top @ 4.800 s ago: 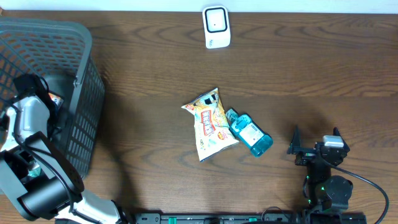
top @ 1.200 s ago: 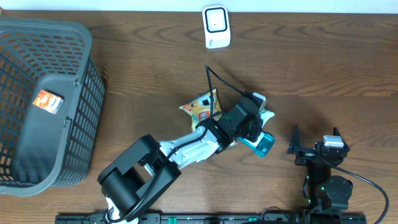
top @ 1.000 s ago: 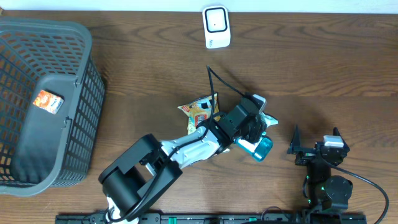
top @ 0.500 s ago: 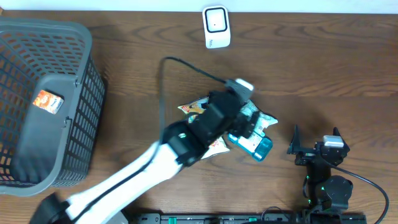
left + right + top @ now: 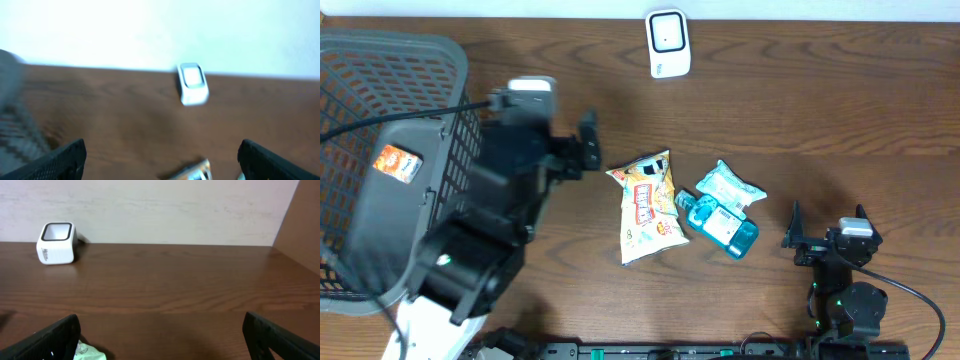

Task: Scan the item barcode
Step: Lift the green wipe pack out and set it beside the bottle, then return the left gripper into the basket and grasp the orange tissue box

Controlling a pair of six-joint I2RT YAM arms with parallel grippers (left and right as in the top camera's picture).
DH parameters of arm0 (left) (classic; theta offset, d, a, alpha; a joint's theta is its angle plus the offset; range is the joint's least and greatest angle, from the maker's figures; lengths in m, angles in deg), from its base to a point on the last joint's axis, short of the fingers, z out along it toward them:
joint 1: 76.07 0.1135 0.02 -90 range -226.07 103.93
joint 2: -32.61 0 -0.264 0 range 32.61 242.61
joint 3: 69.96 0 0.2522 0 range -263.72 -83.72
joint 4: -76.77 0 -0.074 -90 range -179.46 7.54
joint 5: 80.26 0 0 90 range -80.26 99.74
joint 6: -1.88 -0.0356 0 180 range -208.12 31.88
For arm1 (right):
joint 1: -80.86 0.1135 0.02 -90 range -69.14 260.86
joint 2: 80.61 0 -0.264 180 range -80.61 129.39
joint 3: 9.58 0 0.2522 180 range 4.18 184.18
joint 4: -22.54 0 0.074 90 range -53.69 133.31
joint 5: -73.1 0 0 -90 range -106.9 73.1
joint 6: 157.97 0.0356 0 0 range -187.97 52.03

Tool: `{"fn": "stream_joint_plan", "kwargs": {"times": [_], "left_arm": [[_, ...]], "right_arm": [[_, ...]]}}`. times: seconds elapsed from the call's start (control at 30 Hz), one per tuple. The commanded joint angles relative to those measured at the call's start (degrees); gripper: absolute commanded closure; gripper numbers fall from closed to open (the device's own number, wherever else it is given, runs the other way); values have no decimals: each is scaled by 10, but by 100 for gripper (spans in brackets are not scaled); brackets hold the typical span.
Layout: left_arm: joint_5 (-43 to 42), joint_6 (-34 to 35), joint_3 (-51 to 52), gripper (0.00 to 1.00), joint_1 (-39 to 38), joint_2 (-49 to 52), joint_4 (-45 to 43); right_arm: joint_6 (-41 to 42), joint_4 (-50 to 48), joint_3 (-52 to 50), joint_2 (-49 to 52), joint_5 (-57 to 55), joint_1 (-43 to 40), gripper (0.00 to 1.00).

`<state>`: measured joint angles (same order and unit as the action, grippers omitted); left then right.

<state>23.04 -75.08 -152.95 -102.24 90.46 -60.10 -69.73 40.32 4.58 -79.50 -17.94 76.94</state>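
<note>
Three items lie mid-table: a yellow snack bag (image 5: 645,205), a teal bottle (image 5: 722,225) and a green-and-white packet (image 5: 730,187) touching the bottle's top. The white scanner (image 5: 668,43) stands at the far edge, also visible as the scanner (image 5: 192,91) and scanner (image 5: 56,242) in both wrist views. My left gripper (image 5: 552,138) hangs high over the table left of the snack bag, open and empty; in its blurred wrist view the left gripper (image 5: 162,162) frames bare wood and the bag's corner (image 5: 192,171). My right gripper (image 5: 828,225) rests open at the front right, and the packet's edge (image 5: 87,352) shows by its left finger.
A dark grey mesh basket (image 5: 455,150) fills the left side, with an orange-labelled item (image 5: 396,162) on its floor. The left arm's bulk overlaps the basket's right wall in the overhead view. A wall rises behind the table's far edge.
My left gripper opened and let go of the green-and-white packet beside the teal bottle, then rose and swung left toward the basket. The right arm has not moved.
</note>
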Motion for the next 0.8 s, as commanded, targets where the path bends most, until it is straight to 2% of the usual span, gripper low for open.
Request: {"fn": "stream_joint_plan", "kwargs": {"times": [0.0,0.17,0.6,0.77], "left_arm": [[9,-10,-37,3,38,-8,15],[9,-10,-50,3,68,-7,40],[11,-10,-54,3,69,-6,45],[57,-9,-66,3,69,-4,45]], "right_arm": [[-5,2,-1,0,1,-3,1],[-5,1,-1,0,1,-3,1],[-5,1,-1,0,1,-3,1],[-5,1,-1,0,1,-3,1]]}}
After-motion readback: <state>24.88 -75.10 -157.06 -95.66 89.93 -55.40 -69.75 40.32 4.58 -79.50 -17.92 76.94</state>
